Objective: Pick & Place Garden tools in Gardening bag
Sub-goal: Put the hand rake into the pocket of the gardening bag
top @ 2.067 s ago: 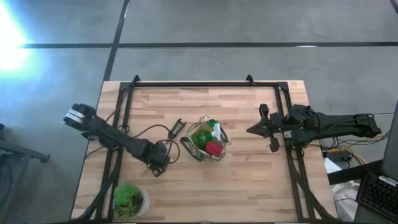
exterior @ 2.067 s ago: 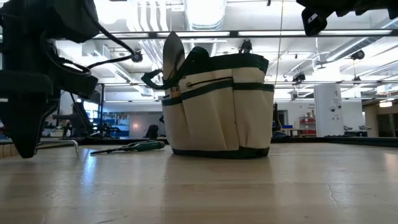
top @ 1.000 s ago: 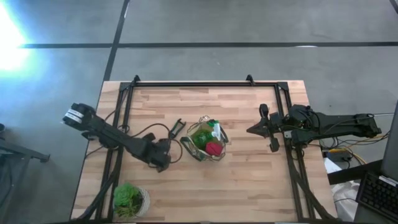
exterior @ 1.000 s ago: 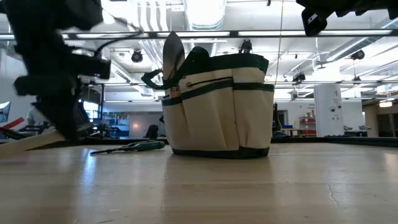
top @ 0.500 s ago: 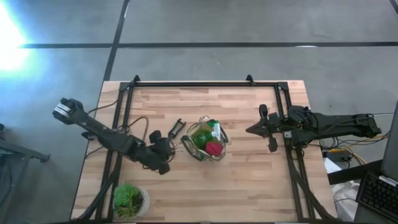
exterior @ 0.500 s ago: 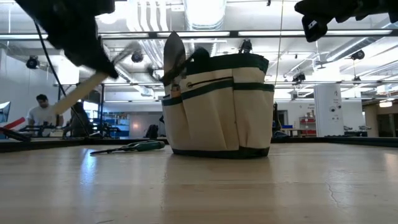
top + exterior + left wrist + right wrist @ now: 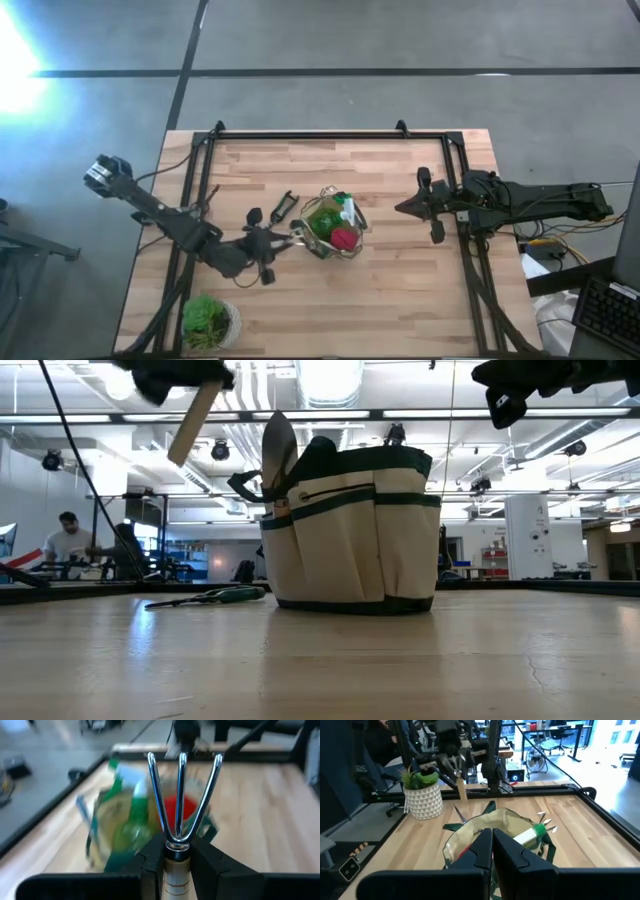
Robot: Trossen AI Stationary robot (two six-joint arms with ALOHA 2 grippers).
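Observation:
The beige gardening bag (image 7: 328, 228) with dark green trim stands mid-table on its base. It holds a green spray bottle (image 7: 345, 208) and a red bundle (image 7: 344, 238); a trowel blade (image 7: 278, 445) sticks up from a side pocket. My left gripper (image 7: 272, 241) is just left of the bag, well above the table, shut on a wooden-handled fork (image 7: 182, 795) with three chrome tines. Black pruners (image 7: 285, 206) lie flat on the table left of the bag. My right gripper (image 7: 405, 209) hovers shut and empty to the right of the bag. My left gripper pinches the fork's wooden handle (image 7: 176, 870) just behind the metal collar, one finger (image 7: 152, 865) on each side. The fingers lie along the fork. The tines point toward the bag. The fork is clear of the table, tilted, its handle end (image 7: 190, 430) slanting down toward the left.
A leafy plant in a pale pot (image 7: 210, 320) stands at the near left corner. A black frame rail (image 7: 300, 135) runs along the table's far edge and sides. Bare wood (image 7: 400, 300) lies near and right of the bag. A person (image 7: 65, 540) sits in the room behind.
My left gripper has risen from table height, carrying the fork up and toward the bag, and has turned to face the bag. The fork's handle end, which rested on the table, is now lifted clear and hangs slanted. My right gripper has kept still.

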